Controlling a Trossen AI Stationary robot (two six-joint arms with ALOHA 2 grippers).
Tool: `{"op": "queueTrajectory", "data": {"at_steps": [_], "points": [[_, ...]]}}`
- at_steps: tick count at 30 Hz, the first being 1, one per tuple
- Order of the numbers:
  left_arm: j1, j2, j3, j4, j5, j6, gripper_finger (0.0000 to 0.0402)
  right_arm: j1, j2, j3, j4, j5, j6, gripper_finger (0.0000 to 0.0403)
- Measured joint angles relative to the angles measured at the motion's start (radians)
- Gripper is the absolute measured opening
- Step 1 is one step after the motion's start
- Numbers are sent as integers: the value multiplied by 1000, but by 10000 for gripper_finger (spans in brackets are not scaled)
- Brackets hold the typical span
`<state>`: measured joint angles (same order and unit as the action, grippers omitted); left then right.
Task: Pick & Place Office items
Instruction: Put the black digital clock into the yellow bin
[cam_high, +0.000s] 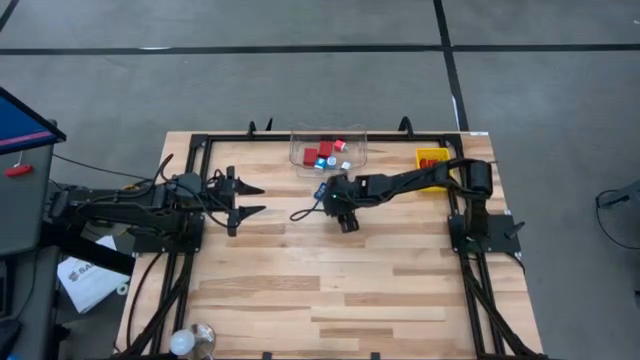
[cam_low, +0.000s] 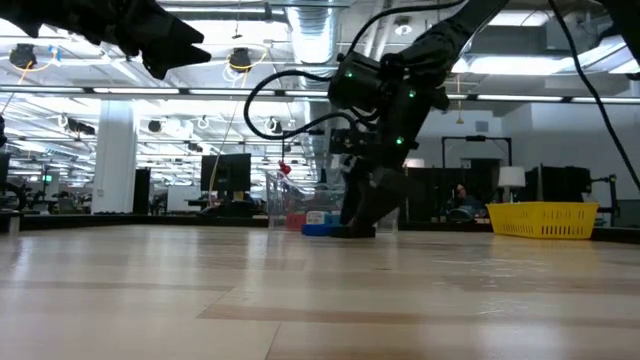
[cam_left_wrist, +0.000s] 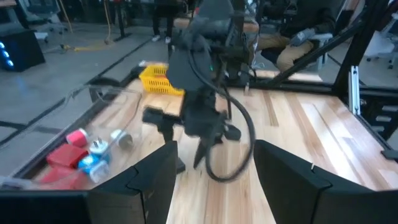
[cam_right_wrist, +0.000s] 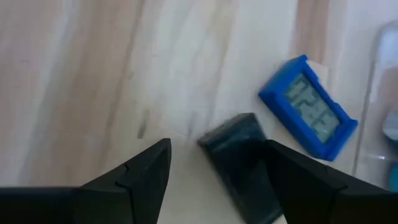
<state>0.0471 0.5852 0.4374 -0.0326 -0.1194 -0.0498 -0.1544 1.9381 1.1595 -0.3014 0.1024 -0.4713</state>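
Observation:
A flat blue rectangle with a grey display (cam_right_wrist: 308, 123) lies on the wooden table (cam_high: 330, 290), just in front of the clear tub (cam_high: 328, 150). Beside it lies a short dark piece (cam_right_wrist: 239, 155). My right gripper (cam_right_wrist: 217, 186) points steeply down over the dark piece, open, with one finger on each side of it. Its tips are close to the table in the low view (cam_low: 360, 222). Red and blue-and-silver items (cam_left_wrist: 84, 158) lie in the tub. My left gripper (cam_high: 252, 199) waits open above the table's left side. My right gripper stands astride the dark piece (cam_right_wrist: 245, 171) from above, slanting down. The piece lies flat on the table and runs in behind one finger (cam_right_wrist: 311, 180). Whether that finger touches it, I cannot tell.
A yellow tray (cam_high: 432, 158) sits at the far right by the right arm's base. A white bulb-like object (cam_high: 192, 340) lies at the near left corner. A black frame (cam_high: 200, 140) borders the table. Bare wood stretches across the near half.

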Motion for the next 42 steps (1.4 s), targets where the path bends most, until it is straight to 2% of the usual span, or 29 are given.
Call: {"op": "queueTrajectory", "data": {"at_steps": [7, 15, 21, 28, 31, 36, 39, 42], "points": [[-1, 4, 0, -3, 4, -7, 209, -41, -5, -4, -44, -58, 159, 249], [-1, 5, 0, -4, 4, -11, 209, 62, -2, -9, -90, -182, 352, 248], [-3, 5, 0, -3, 5, -13, 209, 158, 2, -2, -49, -147, 387, 248], [-3, 5, -1, -4, 14, -15, 209, 219, -17, 70, -141, -99, 503, 248], [-3, 5, -1, -4, 14, -14, 209, 248, -33, 100, -169, -3, 684, 249], [-3, 6, -1, 3, 14, -15, 209, 291, -62, 102, -293, 185, 1122, 249], [-3, 8, -1, 7, 14, -15, 209, 303, -67, 102, -382, 212, 1393, 249], [-3, 15, -1, 20, 19, -18, 209, 306, -67, 102, -493, 208, 1554, 249]]}}
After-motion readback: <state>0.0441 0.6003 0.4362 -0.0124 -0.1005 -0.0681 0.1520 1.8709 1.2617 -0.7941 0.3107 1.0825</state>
